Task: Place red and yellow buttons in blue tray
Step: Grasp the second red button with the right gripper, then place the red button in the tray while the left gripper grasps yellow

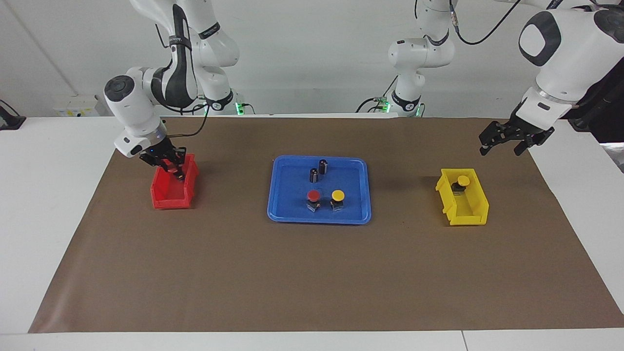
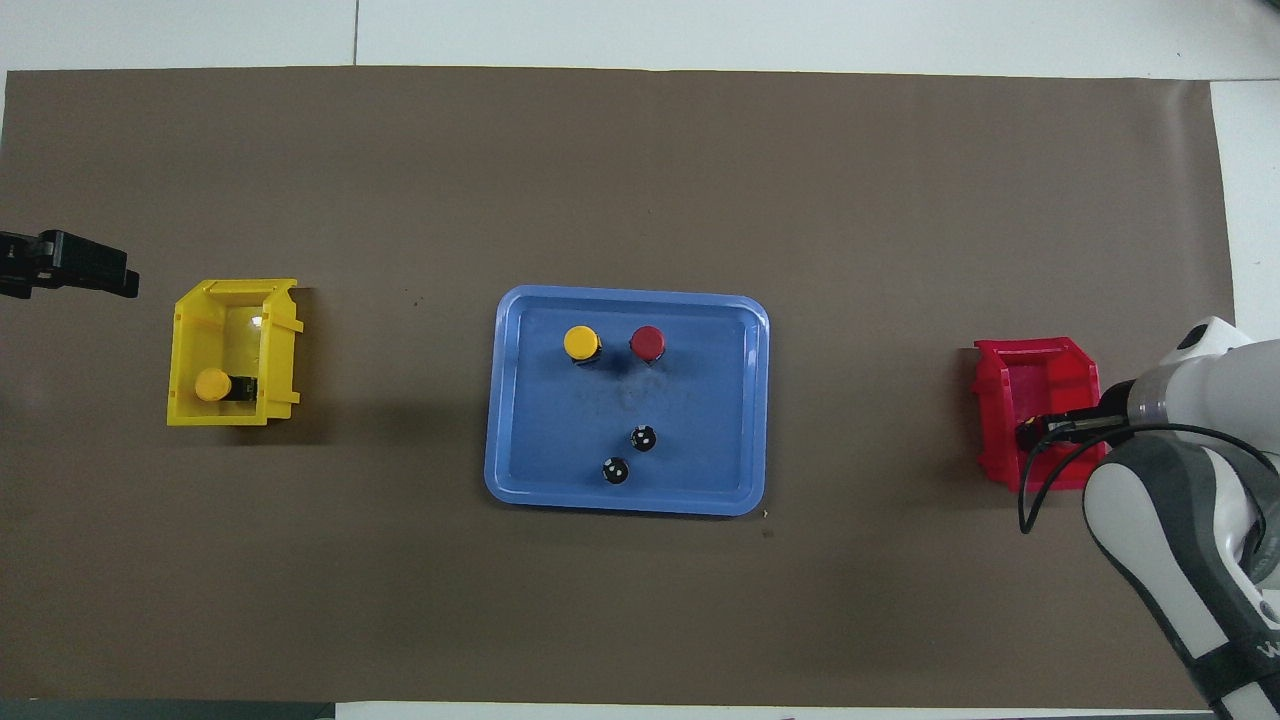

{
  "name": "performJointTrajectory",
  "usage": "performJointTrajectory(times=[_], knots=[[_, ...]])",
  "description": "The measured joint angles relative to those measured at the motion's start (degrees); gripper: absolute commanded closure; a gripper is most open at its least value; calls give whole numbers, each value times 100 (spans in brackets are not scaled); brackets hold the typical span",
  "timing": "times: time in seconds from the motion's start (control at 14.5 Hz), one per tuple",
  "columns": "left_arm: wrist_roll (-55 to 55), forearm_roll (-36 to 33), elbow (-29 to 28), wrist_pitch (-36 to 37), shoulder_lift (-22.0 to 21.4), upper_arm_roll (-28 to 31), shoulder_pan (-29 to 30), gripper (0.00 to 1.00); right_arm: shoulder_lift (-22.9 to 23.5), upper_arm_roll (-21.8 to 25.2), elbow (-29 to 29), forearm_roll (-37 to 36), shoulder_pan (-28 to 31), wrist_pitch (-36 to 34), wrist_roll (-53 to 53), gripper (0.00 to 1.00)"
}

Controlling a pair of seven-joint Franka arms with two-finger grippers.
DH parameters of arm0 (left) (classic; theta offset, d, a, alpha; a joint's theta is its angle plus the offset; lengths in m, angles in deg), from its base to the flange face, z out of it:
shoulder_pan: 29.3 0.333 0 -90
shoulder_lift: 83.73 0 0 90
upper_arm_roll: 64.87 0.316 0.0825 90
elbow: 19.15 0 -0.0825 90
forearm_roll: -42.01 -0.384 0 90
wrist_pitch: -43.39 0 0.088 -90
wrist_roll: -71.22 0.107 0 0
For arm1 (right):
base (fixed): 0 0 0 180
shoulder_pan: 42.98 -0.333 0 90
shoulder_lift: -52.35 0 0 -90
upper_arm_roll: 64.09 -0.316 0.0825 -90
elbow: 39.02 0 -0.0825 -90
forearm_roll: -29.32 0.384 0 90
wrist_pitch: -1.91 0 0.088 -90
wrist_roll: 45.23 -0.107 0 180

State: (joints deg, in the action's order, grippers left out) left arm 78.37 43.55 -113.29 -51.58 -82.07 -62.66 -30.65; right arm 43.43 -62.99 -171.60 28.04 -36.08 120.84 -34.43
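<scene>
The blue tray [image 1: 292,204] [image 2: 700,400] lies mid-table. In it stand one red button [image 1: 313,196] [image 2: 648,343] and one yellow button [image 1: 338,196] [image 2: 581,343], side by side at the end farther from the robots. A second yellow button [image 1: 462,183] [image 2: 212,385] lies in the yellow bin [image 1: 475,209] [image 2: 235,300]. My right gripper [image 1: 176,170] [image 2: 1028,435] reaches down into the red bin [image 1: 168,202] [image 2: 1000,400]; what lies under it is hidden. My left gripper [image 1: 507,141] [image 2: 70,265] is open and empty, raised beside the yellow bin at the left arm's end of the table.
Two dark capless cylinders [image 1: 314,174] [image 1: 323,166] [image 2: 643,437] [image 2: 615,470] stand in the tray's end nearer to the robots. A brown mat [image 1: 312,273] covers the table; the bins sit at its two ends.
</scene>
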Motion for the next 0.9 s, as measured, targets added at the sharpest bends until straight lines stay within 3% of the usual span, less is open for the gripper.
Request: performJointTrajectory(times=[0.21, 0.41, 0.55, 0.69, 0.9], knots=[[121, 0, -106, -5, -13, 8, 73, 0, 162, -143, 1168, 2, -89, -1144, -78, 81], [122, 0, -675, -610, -191, 7, 74, 0, 746, -197, 2616, 5, -886, -1950, -1273, 85], [122, 0, -1426, -1262, -404, 7, 80, 4, 1097, -231, 3184, 13, -1536, -2008, -2320, 85], [118, 0, -1972, -1680, -473, 14, 110, 16, 1463, -251, 3590, 17, -2131, -1919, -3402, 85], [118, 0, -2484, -2047, -459, 22, 205, 30, 2115, -260, 3807, 18, -2819, -1146, -4505, 84]])
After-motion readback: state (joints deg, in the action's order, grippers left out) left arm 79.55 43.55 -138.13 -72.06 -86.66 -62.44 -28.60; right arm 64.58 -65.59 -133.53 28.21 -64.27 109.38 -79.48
